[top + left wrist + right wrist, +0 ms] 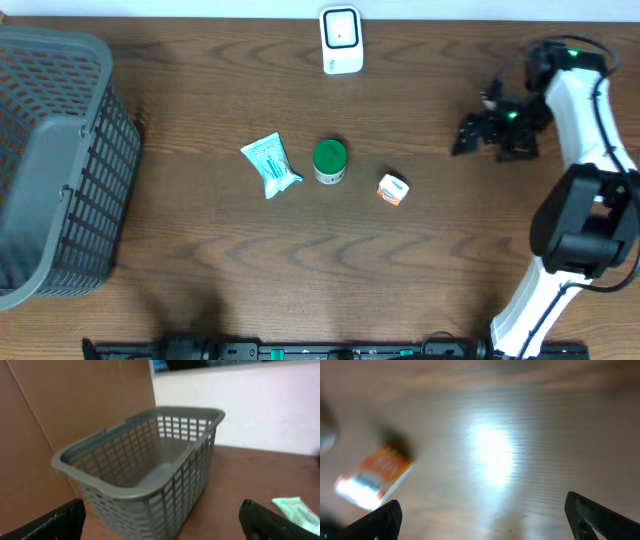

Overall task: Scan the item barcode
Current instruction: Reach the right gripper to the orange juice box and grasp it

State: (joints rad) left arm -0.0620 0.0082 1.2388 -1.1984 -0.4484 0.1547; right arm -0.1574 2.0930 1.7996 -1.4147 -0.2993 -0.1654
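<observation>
Progress looks nil — your packet (270,165), jar (329,160) and box (392,189) lie on the counter (200,270), left claw (161,512) and right claw (482,505) spread.

Overhead looks straight down; left wrist faces the basket (165,505), right wrist looks closely at the table (545,420).

1. Our right arm (580,110) runs up the table's right side, elbow bent, wrist turned left.
2. Our right gripper (478,122) has its jaws spread wide. Its wrist view is blurred, with a fingertip in each bottom corner.
3. Our left gripper (162,525) is spread wide too.
</observation>
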